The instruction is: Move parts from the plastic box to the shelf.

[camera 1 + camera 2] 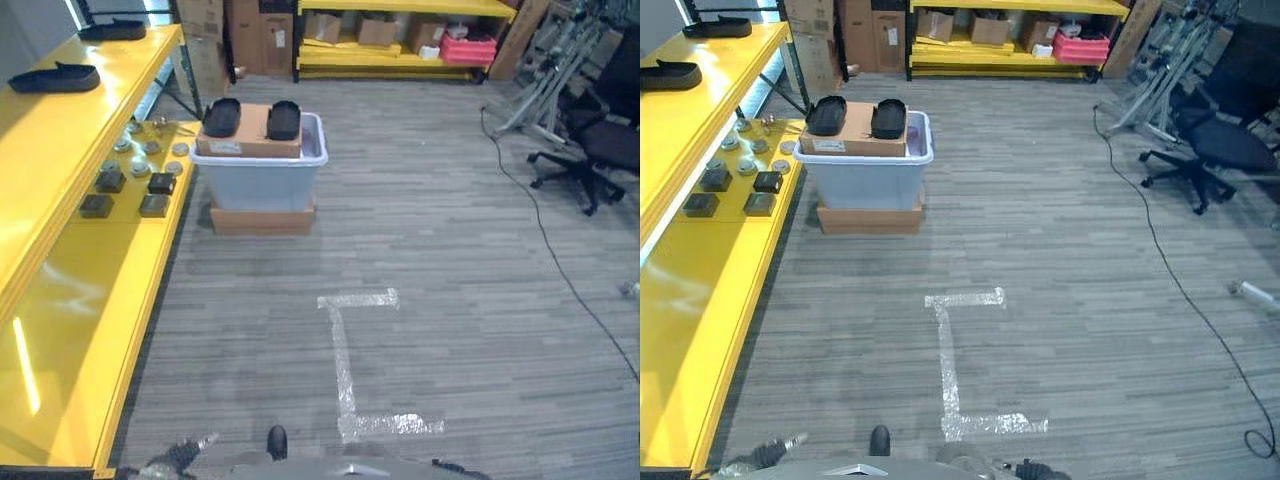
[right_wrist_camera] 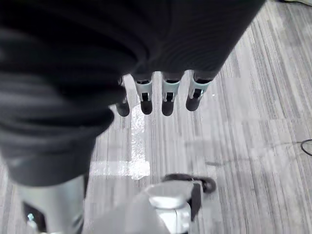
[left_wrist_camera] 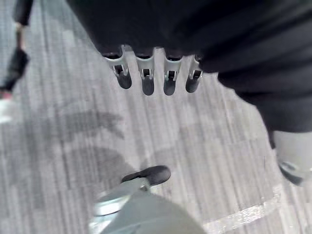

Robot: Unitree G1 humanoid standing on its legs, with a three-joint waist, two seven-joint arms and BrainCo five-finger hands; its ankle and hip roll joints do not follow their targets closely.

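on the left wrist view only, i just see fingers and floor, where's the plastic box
Observer: The plastic box stands on the floor ahead, on a flat cardboard box, beside the yellow shelf.
Operator: anything on top of it
Observer: A cardboard box lies across its rim, with two black parts on it.
Operator: is the right hand holding anything
Observer: No. The right hand hangs over bare floor with straight fingers, holding nothing, like the left hand.

Black office chair [image 1: 600,150], silver floor tape [image 1: 350,370], red crate [image 1: 468,48]
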